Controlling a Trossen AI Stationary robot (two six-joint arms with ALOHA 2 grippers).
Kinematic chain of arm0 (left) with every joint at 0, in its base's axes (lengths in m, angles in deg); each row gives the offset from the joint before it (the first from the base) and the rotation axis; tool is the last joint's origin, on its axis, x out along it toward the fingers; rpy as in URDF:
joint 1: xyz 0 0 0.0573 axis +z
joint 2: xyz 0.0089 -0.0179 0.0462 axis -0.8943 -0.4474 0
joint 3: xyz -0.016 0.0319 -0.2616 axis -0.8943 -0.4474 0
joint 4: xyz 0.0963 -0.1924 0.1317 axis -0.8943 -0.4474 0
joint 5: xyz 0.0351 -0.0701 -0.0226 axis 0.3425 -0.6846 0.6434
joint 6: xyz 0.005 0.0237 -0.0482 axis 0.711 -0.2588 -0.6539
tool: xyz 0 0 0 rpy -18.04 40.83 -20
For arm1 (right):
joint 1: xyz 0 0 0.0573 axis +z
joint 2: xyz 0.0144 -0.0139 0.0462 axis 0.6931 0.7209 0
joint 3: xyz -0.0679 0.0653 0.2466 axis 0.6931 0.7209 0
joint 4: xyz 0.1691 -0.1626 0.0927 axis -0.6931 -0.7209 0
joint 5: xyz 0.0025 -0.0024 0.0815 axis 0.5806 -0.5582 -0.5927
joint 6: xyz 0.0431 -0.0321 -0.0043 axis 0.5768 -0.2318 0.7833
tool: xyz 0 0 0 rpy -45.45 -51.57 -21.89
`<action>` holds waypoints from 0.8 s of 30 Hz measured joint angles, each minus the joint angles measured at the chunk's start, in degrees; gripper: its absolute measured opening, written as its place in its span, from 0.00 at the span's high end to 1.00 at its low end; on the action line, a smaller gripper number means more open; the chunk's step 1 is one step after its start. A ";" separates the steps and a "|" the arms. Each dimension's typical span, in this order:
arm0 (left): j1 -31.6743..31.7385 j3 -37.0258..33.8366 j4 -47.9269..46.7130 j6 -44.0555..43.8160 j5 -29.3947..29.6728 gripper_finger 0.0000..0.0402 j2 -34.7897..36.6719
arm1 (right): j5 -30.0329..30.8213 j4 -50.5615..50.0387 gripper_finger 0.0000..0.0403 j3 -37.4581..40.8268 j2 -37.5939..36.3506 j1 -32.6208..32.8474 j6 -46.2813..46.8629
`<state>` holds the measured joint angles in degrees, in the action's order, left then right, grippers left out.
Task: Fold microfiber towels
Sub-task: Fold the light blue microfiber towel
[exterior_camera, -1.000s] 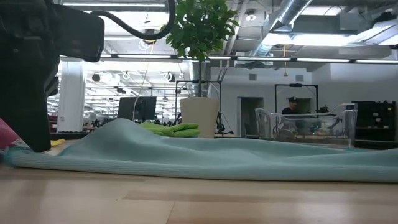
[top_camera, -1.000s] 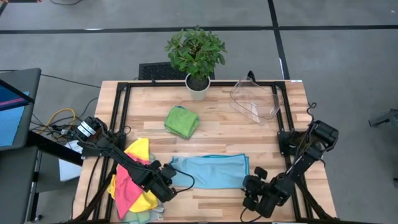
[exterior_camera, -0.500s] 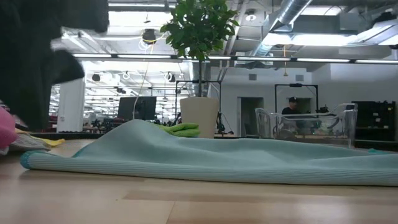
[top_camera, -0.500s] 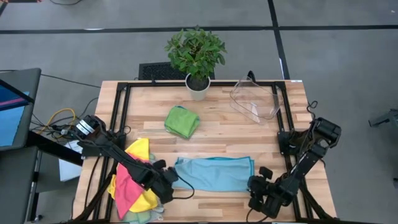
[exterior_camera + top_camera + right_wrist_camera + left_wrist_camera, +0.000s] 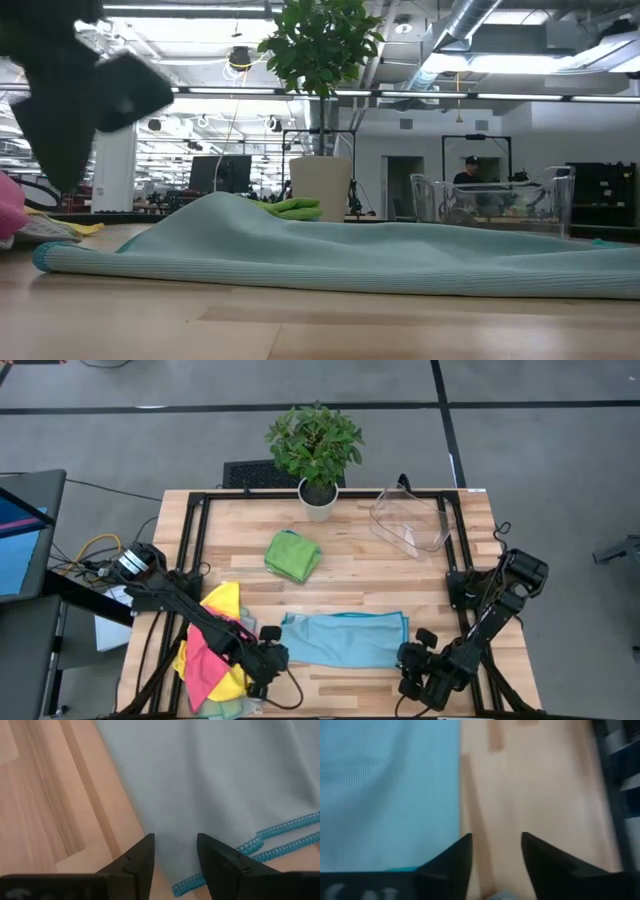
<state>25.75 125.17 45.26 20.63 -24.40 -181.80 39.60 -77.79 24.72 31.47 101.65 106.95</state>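
Your pale blue towel is lying folded in a long strip in the lower middle of the high view, on the wooden table. Your left gripper is sitting at the towel's left end, in the lower left of the high view, and its fingers are standing apart with only bare wood between them, so it is holding nothing. Your right gripper is sitting at the towel's right end, in the lower right, with its fingers also apart over the towel's stitched edge, and it is gripping nothing. A pile of pink and yellow towels is lying in the lower left, under your left arm. A folded green towel is resting near the middle, just below the potted plant at the top. A clear plastic bin is sitting in the upper right.
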 joint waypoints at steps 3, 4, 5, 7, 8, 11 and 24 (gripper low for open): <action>0.39 -0.05 -1.36 -1.12 0.77 0.51 -2.93 | -0.73 -0.02 0.57 0.00 0.00 0.00 0.01; 0.53 -0.07 -1.09 -1.16 0.81 0.49 -3.95 | -0.76 -0.02 0.56 0.00 0.00 0.08 -0.01; 0.67 -0.06 -0.59 -1.06 0.79 0.47 -4.84 | -0.76 0.00 0.56 0.00 0.00 0.14 0.00; 1.15 -0.07 -0.15 -0.97 0.83 0.44 -5.98 | -0.93 0.07 0.56 0.00 0.00 0.26 0.01; 1.33 -0.03 0.04 -1.02 0.91 0.43 -6.38 | -1.29 0.10 0.57 0.00 0.00 0.27 0.00; 1.64 0.02 -0.12 -1.32 0.95 0.42 -6.41 | -2.52 0.66 0.57 0.00 0.00 0.27 0.03; 2.54 0.11 -3.47 -3.40 -0.44 0.47 -6.11 | -3.22 2.11 0.59 -0.07 -2.78 1.16 -0.84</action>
<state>28.29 125.28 41.80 17.24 -24.84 -187.91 36.38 -75.68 24.66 28.69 102.81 106.11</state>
